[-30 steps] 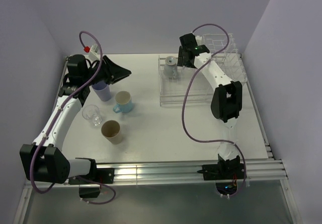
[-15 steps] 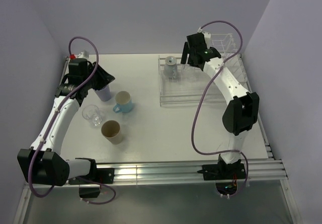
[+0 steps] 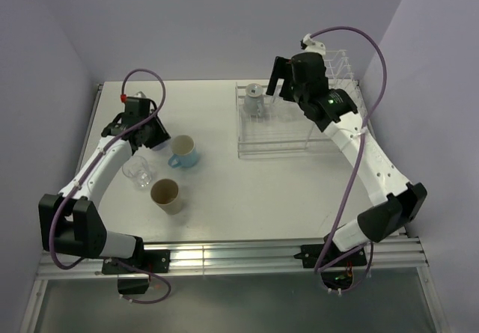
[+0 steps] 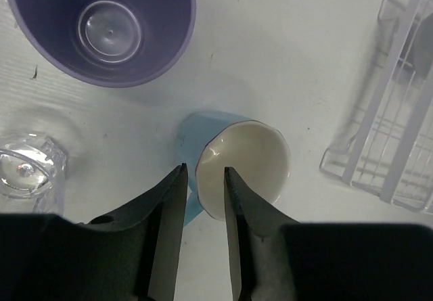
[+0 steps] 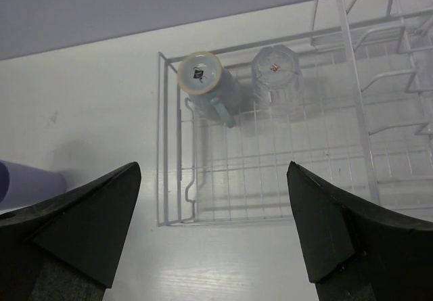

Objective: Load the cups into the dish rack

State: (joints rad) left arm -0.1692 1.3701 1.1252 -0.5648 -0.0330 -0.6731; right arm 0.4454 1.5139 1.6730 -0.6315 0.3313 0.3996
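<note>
Rack (image 3: 284, 135) at far right holding inverted racked mug (image 5: 203, 78) and racked glass (image 5: 276, 74), right gripper (image 5: 214, 169) above it with jaws wide apart, left gripper (image 4: 204, 169) jaws narrowly apart, gripping nothing, tumbler (image 4: 101, 24) just beside, table mug (image 4: 247, 169) rim lined up between fingertips, loose glass (image 4: 27, 172) nearby
</note>
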